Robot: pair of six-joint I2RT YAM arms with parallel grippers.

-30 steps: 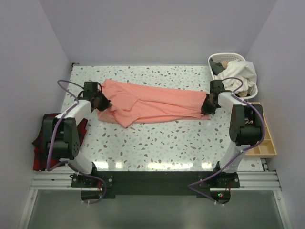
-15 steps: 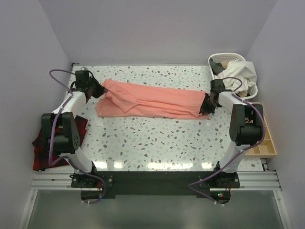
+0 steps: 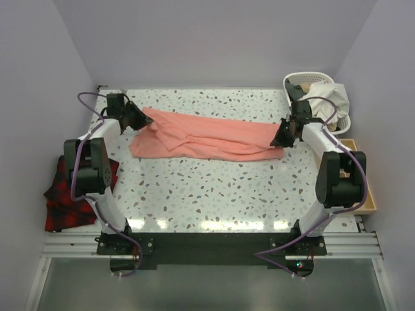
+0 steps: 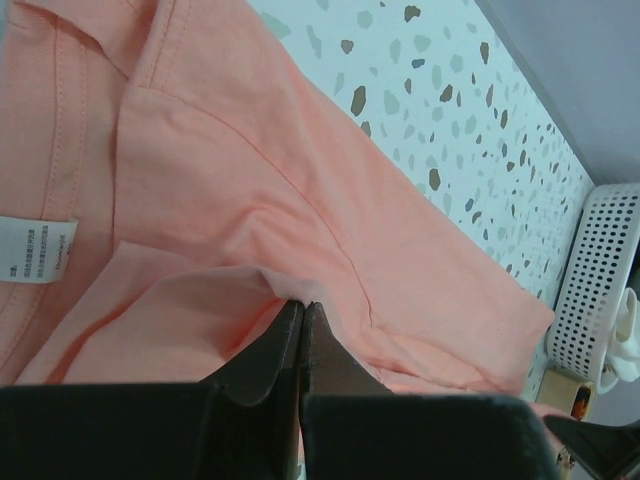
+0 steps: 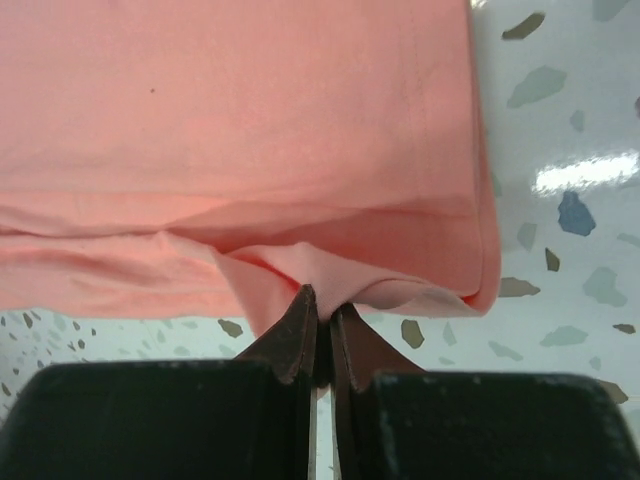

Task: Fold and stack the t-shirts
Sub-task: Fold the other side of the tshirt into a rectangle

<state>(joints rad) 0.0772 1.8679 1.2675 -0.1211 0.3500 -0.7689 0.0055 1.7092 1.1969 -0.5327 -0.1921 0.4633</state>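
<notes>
A salmon-pink t-shirt point(image 3: 207, 135) lies stretched in a long band across the far half of the table. My left gripper point(image 3: 144, 121) is shut on its left end; in the left wrist view the gripper point(image 4: 301, 305) pinches a fold of the shirt point(image 4: 250, 170) near the collar label. My right gripper point(image 3: 279, 138) is shut on its right end; in the right wrist view the gripper point(image 5: 321, 300) pinches a fold of the shirt point(image 5: 240, 110) by the hem, a little above the table.
A white laundry basket point(image 3: 324, 81) with pale clothes stands at the far right corner. A wooden tray point(image 3: 363, 188) sits beside the right arm. A red-and-black plaid cloth point(image 3: 61, 201) lies off the table's left edge. Terrazzo table point(image 3: 214, 194).
Both grippers have carried the shirt's ends away from me toward the far side. The near edge that hung toward me has been pulled in, and the shirt is now a flatter, narrower band.
</notes>
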